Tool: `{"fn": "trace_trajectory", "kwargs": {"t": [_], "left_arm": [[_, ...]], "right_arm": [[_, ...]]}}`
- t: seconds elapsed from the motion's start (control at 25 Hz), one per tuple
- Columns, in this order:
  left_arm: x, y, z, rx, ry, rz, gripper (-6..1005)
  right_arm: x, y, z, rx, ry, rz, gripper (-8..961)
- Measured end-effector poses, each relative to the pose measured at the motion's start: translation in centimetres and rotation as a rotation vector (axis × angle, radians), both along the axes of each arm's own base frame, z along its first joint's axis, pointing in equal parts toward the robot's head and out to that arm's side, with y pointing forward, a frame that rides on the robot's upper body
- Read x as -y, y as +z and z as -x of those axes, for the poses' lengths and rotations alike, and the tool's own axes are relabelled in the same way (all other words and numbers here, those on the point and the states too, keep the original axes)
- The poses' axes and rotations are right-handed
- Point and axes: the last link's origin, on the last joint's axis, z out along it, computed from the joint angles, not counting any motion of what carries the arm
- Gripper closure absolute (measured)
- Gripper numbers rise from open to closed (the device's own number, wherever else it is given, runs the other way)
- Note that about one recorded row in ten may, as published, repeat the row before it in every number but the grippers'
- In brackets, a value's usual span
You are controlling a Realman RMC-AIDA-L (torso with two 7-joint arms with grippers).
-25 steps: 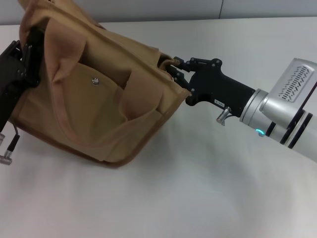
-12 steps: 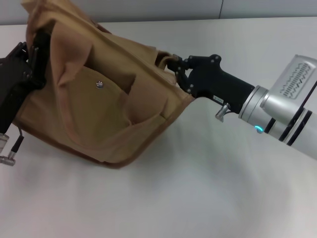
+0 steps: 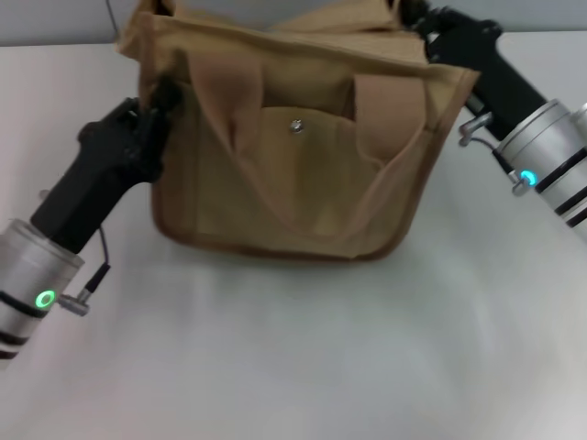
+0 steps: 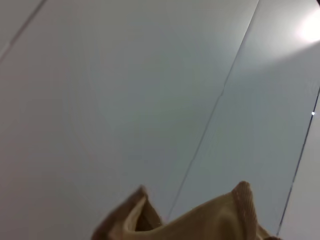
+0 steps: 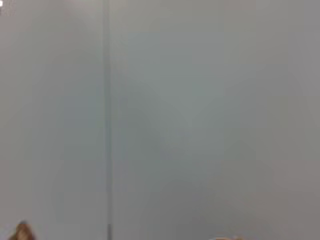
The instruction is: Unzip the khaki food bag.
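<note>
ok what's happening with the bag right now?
Both arms are on the khaki food bag, which stands upright on the white table, snap pocket facing the head camera. The left gripper is at the bag's left end, the right gripper at its upper right corner. The zipper isn't visible, so progress can't be judged.

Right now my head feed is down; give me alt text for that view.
The khaki food bag stands upright on the white table, snap pocket facing the camera. The left gripper is at its left end, and the right gripper at its top right corner.
</note>
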Motion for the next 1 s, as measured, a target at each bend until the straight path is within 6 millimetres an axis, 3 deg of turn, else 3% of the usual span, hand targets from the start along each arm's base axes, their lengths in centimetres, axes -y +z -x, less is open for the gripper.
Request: {"fn": "trace_trajectory", "kwargs": {"t": [0.2,0.44,0.6,0.76,0.84,0.88,1.0], "left_arm": [[-1.0,-0.9,-0.2,-0.018,0.019,0.074,850],[-0.8,-0.1,-0.1,-0.045,-0.054,0.137,834],[1.1,2.4,-0.2,-0.08,-0.244,0.121,823],[3.1,5.4,-0.2,-0.161,-0.448,0.14,645],[3.8,6.6,0.2,-0.28,-0.554,0.297,534],[3.8,6.6,0.2,-0.28,-0.554,0.297,468],[4.5,6.7,0.9,-0.391,-0.635,0.506,307]], "right_arm": [[-0.1,0.9,-0.8,-0.051,-0.041,-0.025,911],[1.4,1.6,-1.8,-0.11,-0.043,-0.045,907],[3.4,3.3,-2.5,-0.204,0.03,-0.037,761],[5.6,4.4,-2.2,-0.171,0.229,0.176,598],[8.0,4.3,-1.2,-0.045,0.453,0.443,513],[8.0,4.3,-1.2,-0.045,0.453,0.443,476],[10.8,3.8,-0.5,0.064,0.655,0.686,366]]}}
